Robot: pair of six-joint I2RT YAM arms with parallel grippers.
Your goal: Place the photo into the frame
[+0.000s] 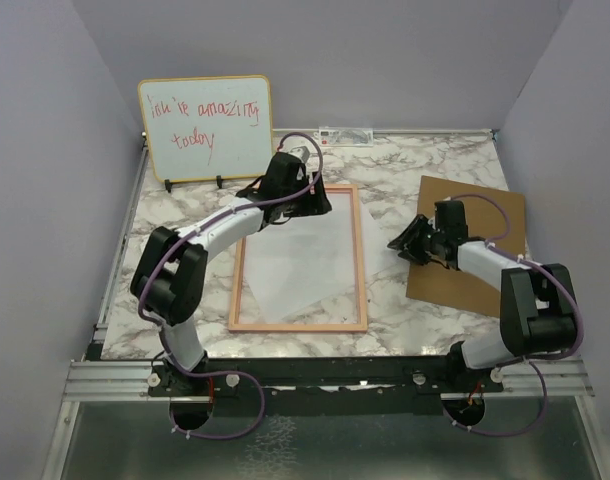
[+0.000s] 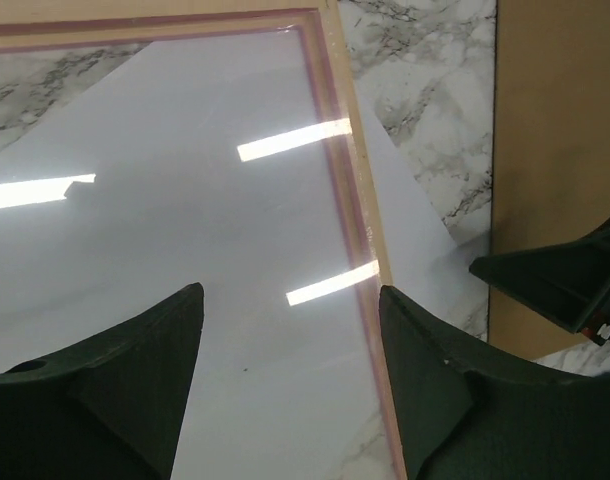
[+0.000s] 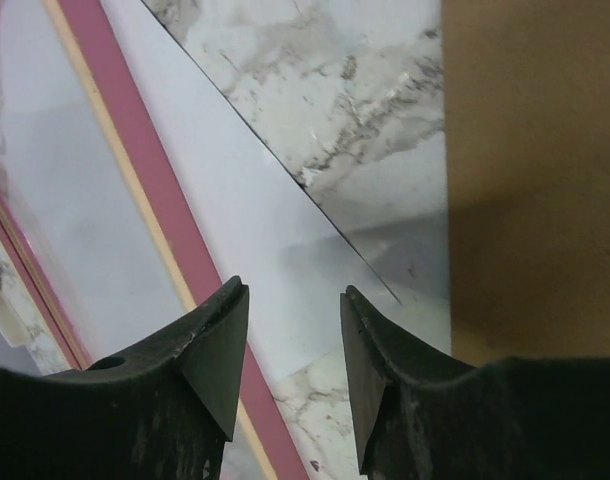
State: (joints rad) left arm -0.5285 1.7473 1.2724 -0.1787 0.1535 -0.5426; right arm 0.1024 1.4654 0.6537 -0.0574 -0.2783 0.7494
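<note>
Photo (image 1: 295, 270) white-side-up, askew across frame (image 1: 361, 260), corner overhanging right border (clear from wrists and top), left gripper (image 2: 290, 300) wide, right gripper (image 3: 293, 290) half-parted, both empty

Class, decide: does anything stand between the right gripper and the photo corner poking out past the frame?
Nothing visible does. The right gripper, open, hangs over the bare photo corner; the frame lies to one side, the backing board to the other.
</note>
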